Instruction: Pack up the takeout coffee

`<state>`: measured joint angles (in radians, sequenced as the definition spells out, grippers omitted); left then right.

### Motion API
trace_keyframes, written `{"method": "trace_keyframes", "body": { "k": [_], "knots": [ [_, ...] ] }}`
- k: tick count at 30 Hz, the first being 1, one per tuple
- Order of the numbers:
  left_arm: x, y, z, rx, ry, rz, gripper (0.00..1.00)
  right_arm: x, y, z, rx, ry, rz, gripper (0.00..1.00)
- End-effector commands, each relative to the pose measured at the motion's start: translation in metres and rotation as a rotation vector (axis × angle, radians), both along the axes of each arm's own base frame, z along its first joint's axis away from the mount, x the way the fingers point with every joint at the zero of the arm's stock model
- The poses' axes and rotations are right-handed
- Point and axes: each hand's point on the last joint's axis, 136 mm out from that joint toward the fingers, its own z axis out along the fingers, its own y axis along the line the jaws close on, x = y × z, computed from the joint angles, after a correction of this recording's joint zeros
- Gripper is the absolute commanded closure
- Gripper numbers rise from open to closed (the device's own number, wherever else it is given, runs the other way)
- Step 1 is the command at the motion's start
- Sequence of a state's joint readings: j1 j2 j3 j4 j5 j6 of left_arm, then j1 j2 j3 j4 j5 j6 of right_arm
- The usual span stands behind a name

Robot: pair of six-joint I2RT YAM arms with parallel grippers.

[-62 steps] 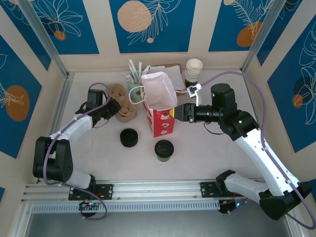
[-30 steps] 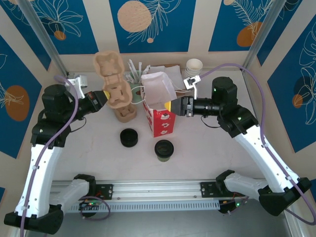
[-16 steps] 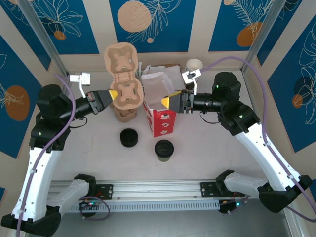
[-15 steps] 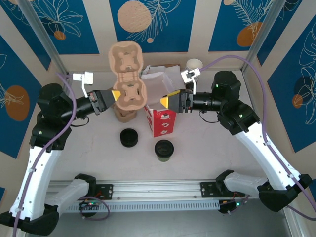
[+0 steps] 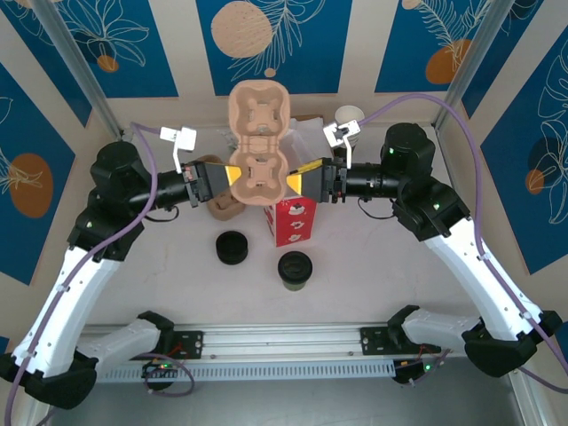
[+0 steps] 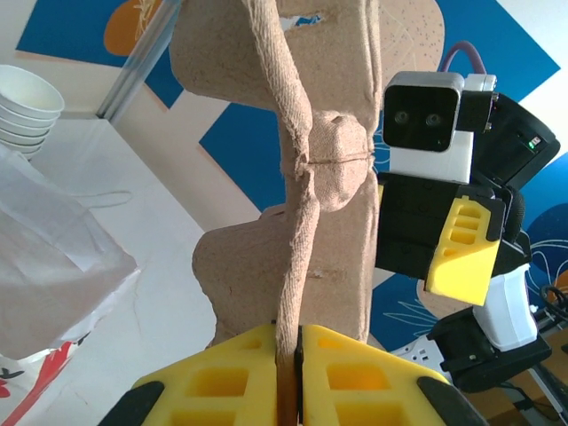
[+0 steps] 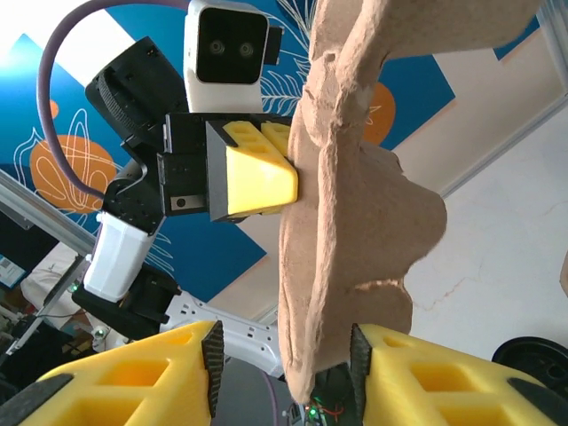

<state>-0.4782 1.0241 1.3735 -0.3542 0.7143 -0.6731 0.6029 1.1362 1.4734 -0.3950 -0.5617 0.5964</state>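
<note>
Carried rightward, the pulp cup carrier (image 5: 259, 133) now hangs upright above the red-and-white bag (image 5: 288, 222) — half a second ago it was left of the bag. The left gripper (image 5: 232, 175) is clamped on the carrier's left edge. The right gripper (image 5: 293, 180) straddles its right edge, jaws apart. The takeout coffee (image 5: 295, 266) stands just in front of the bag — untouched.

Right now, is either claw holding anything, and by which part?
The left gripper pinches the moulded-pulp cup carrier by one side edge. The right gripper straddles the opposite edge, jaws apart, not yet clamped.
</note>
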Motion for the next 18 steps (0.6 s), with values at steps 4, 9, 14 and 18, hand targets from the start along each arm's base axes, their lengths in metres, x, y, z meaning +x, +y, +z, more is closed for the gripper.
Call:
{"method": "trace_keyframes", "body": {
  "k": [4,9,14,18],
  "knots": [
    [-0.007,-0.006,0.023,-0.017,-0.095,-0.012,0.88,-0.010,-0.003,0.010,0.006,-0.041,0.020,0.64],
    [-0.007,-0.012,0.020,-0.009,-0.091,-0.029,0.88,-0.008,-0.005,0.010,0.003,-0.053,-0.002,0.86],
    [-0.003,-0.015,0.012,0.045,-0.098,-0.013,0.61,0.001,-0.011,0.006,-0.023,-0.048,-0.080,1.00],
    [-0.003,-0.010,0.015,0.120,-0.164,0.013,0.47,0.010,-0.017,-0.004,-0.078,-0.015,-0.148,1.00]
  ]
}}
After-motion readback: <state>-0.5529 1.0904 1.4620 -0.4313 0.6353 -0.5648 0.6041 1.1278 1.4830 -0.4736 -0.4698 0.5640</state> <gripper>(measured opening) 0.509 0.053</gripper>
